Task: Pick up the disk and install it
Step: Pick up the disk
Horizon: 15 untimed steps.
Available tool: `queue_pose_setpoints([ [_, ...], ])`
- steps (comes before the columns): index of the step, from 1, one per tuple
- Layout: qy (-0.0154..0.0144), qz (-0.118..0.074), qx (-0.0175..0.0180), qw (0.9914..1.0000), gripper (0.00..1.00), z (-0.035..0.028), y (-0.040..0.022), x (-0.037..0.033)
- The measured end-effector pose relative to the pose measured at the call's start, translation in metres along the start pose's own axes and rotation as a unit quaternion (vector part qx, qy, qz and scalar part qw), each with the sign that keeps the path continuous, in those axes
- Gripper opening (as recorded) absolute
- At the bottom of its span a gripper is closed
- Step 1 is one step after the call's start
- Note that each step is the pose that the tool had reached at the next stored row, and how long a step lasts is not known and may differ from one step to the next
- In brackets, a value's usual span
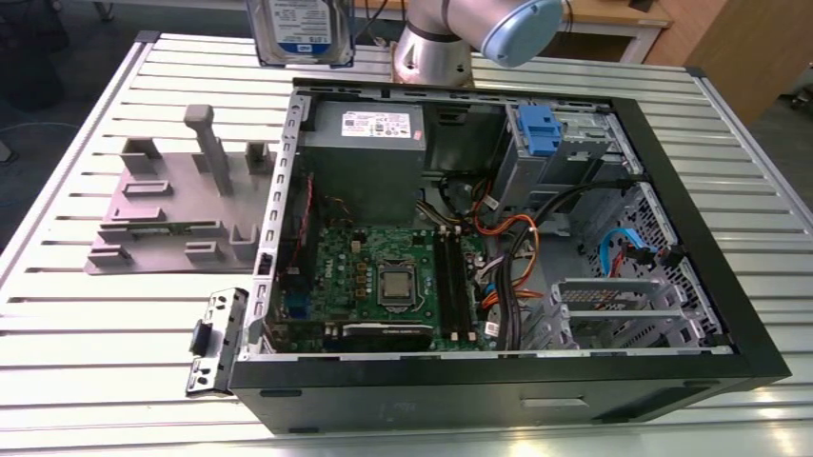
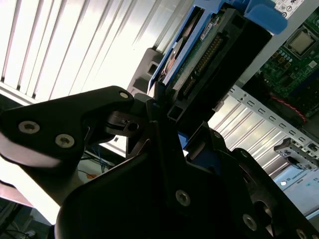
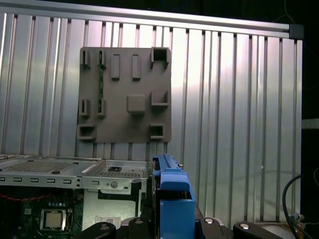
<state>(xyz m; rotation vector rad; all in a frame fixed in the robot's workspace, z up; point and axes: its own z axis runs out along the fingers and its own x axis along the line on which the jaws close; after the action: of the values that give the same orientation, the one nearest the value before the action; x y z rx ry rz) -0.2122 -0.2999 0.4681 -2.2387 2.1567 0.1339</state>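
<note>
The disk point(image 1: 303, 29), a silver hard drive with a white-and-blue label and blue bracket point(image 3: 172, 199), hangs upright above the desk's point(image 1: 128, 314) far edge, clamped in the tool point(image 2: 165, 119).

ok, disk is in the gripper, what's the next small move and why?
Probably carry the disk toward the exterior view's right, over the open case. The gripper is shut on it, high beyond the case's far edge; the drive cages sit on that right side.
</note>
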Motion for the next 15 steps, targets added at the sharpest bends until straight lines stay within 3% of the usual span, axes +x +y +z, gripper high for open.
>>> queue_pose_setpoints([
  [15,0.0,0.0,0.0,1.0,0.36,-0.0001,-0.0037,0.0001],
])
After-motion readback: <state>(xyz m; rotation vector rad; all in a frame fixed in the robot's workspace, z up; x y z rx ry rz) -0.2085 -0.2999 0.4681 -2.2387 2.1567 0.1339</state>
